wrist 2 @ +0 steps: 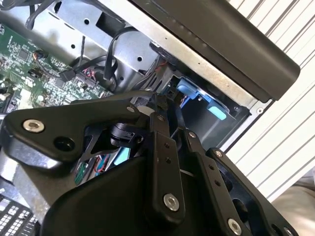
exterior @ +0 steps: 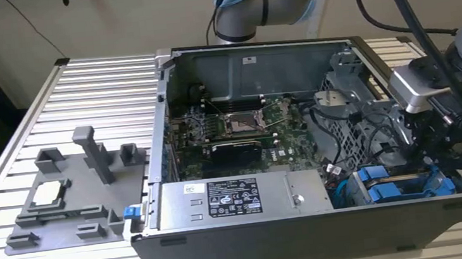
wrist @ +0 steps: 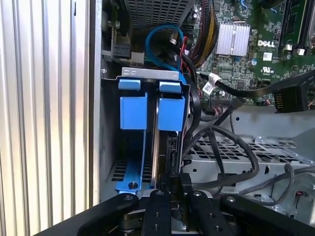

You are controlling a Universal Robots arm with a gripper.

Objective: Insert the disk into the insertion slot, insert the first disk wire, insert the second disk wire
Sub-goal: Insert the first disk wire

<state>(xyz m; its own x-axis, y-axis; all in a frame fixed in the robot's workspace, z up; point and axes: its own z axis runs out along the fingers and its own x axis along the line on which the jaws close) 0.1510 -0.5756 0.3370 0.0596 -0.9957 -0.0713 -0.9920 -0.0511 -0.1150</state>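
The open computer case lies on the table. In its drive cage stand one blue-framed drive and an empty blue drive carrier side by side. The disk sits in the insertion slot next to the empty blue drive carrier; their blue tabs show in the exterior view. My gripper hangs directly over the disk's connector end, its black fingers close together on a small black wire connector. In the second wrist view the gripper points down into the cage by a blue tab.
Black cables and a blue cable loop beside the drive cage. The motherboard and power supply fill the case. A grey fixture with a small white square piece stands at the exterior view's left on the slatted table.
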